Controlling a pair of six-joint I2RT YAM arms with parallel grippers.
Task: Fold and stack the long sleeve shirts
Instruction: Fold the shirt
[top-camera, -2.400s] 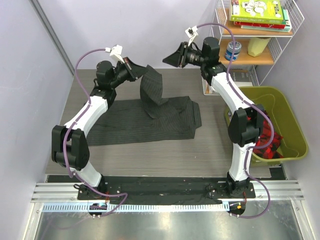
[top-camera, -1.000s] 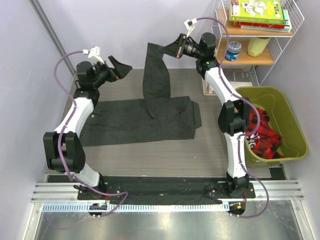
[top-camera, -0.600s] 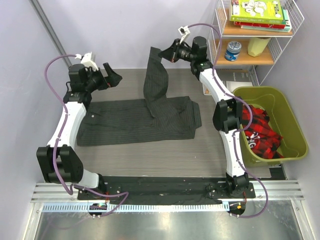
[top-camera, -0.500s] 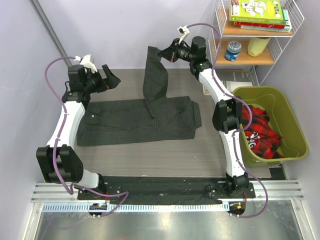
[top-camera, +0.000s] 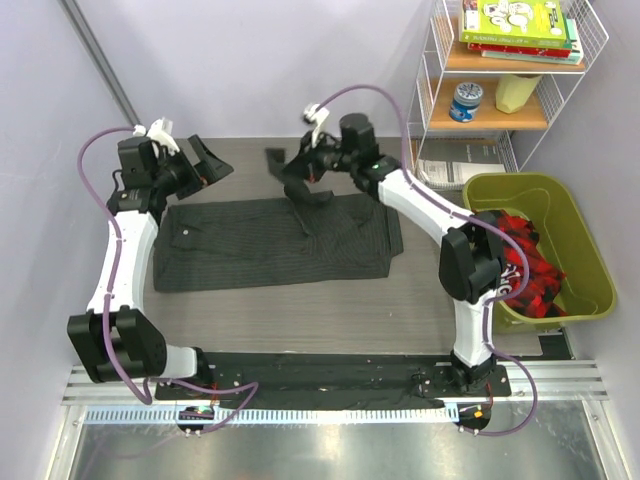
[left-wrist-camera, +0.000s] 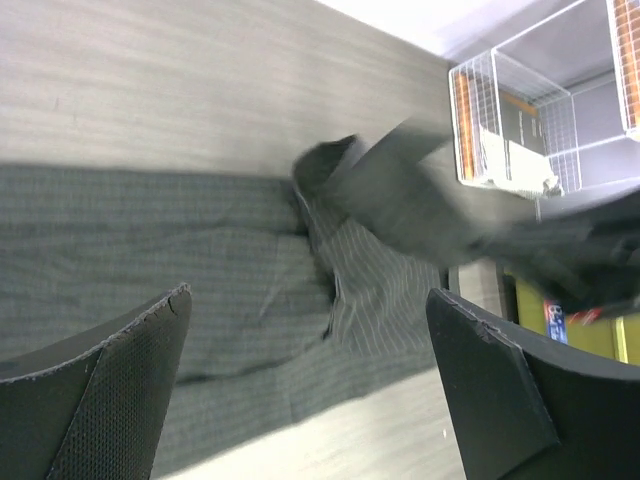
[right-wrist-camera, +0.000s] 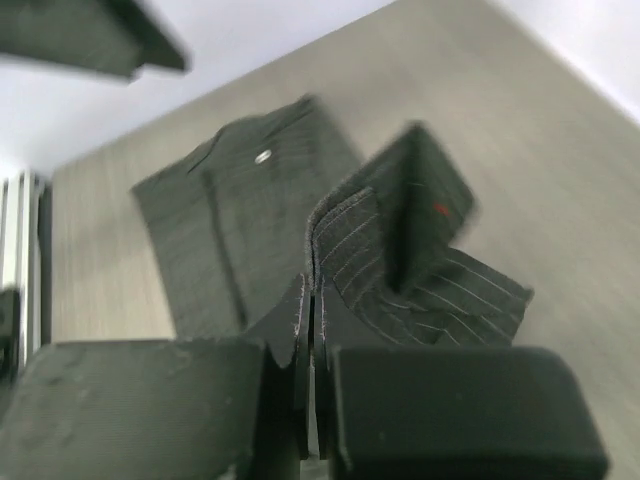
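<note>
One long sleeve shirt (top-camera: 240, 245), dark with pale pinstripes, lies spread flat across the table. My right gripper (top-camera: 290, 167) is shut on its sleeve (top-camera: 303, 195), holding the cuff well above the shirt's far middle. In the right wrist view the jaws (right-wrist-camera: 312, 300) pinch the folded sleeve edge (right-wrist-camera: 400, 250), with the shirt body (right-wrist-camera: 230, 230) beneath. My left gripper (top-camera: 212, 165) hovers open and holds nothing above the shirt's far left corner. Its wrist view shows the wide-set fingers (left-wrist-camera: 110, 390) over the shirt (left-wrist-camera: 150, 250).
A green bin (top-camera: 575, 235) holding red plaid cloth (top-camera: 520, 265) stands at the right. A wire shelf (top-camera: 510, 100) with books and a can stands at the back right, papers (top-camera: 450, 172) at its foot. A wall runs behind the table.
The right gripper has brought the sleeve from high up down and leftward, still well above the shirt. The left gripper has drawn back to the left, now open.
</note>
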